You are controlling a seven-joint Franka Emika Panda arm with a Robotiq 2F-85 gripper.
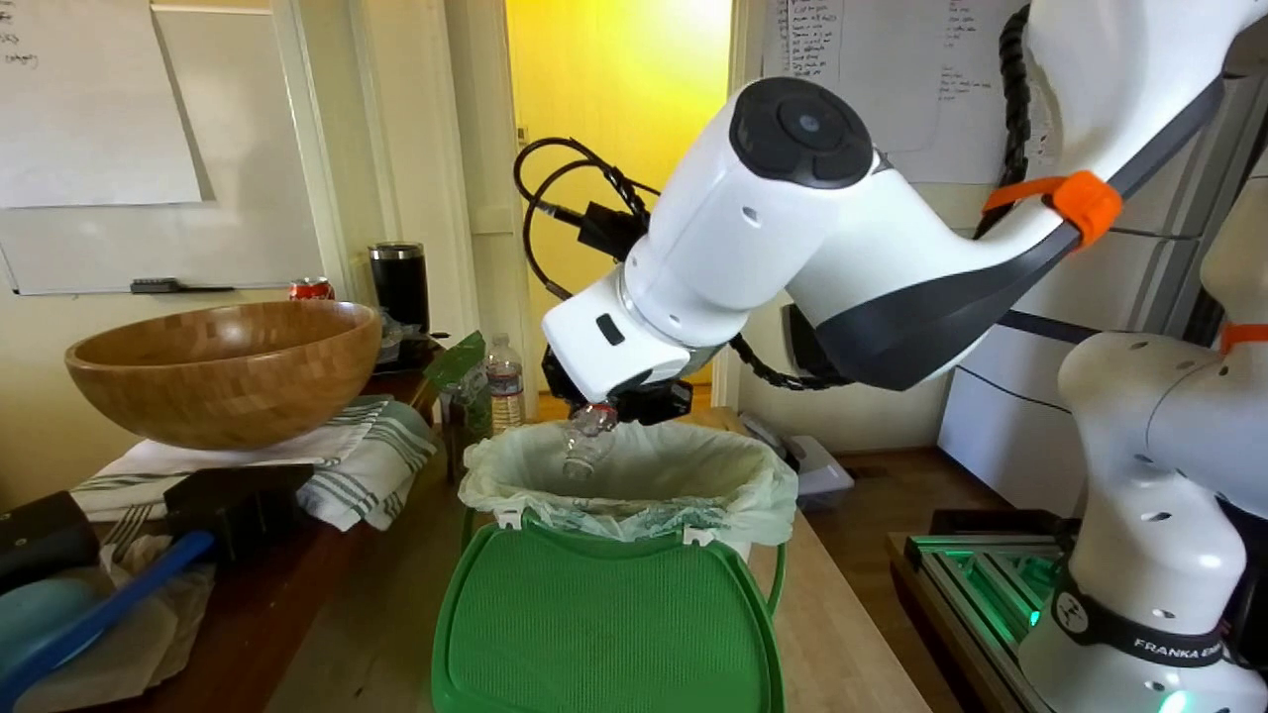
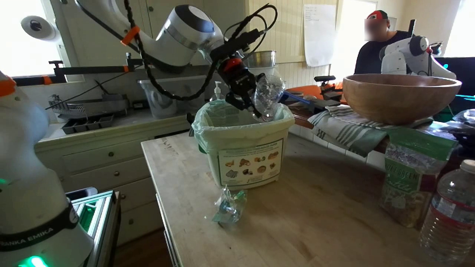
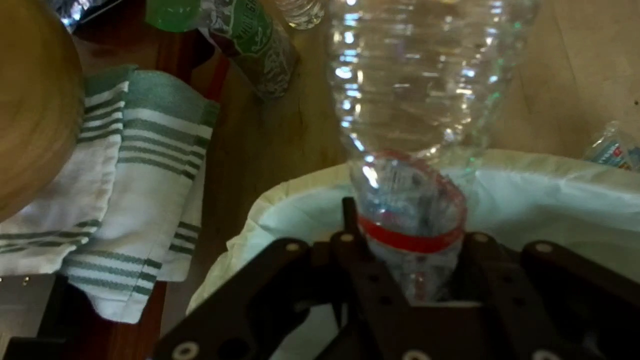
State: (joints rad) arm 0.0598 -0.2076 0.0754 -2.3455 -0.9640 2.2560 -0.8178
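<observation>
A clear, crumpled plastic bottle (image 3: pixel 425 85) with a red band lies between the fingers of my gripper (image 3: pixel 412 240) in the wrist view. Both fingers are opening to let it go. In an exterior view the bottle (image 2: pixel 268 97) sticks out tilted from the gripper (image 2: pixel 256 97), over the rim of a lined bin (image 2: pixel 252 148). From the opposite angle, the bottle (image 1: pixel 588 451) hangs under the wrist at the mouth of the bin's pale green liner (image 1: pixel 634 520). The bin's green lid (image 1: pixel 609 614) hangs down at its side.
The bin stands on a wooden table (image 2: pixel 315 222) with a crumpled wrapper (image 2: pixel 230 207) before it. A green snack bag (image 2: pixel 412 185) and an upright water bottle (image 2: pixel 449 218) stand near its edge. Beside them are a wooden bowl (image 2: pixel 397 98) and a striped towel (image 2: pixel 345 126). Someone stands behind.
</observation>
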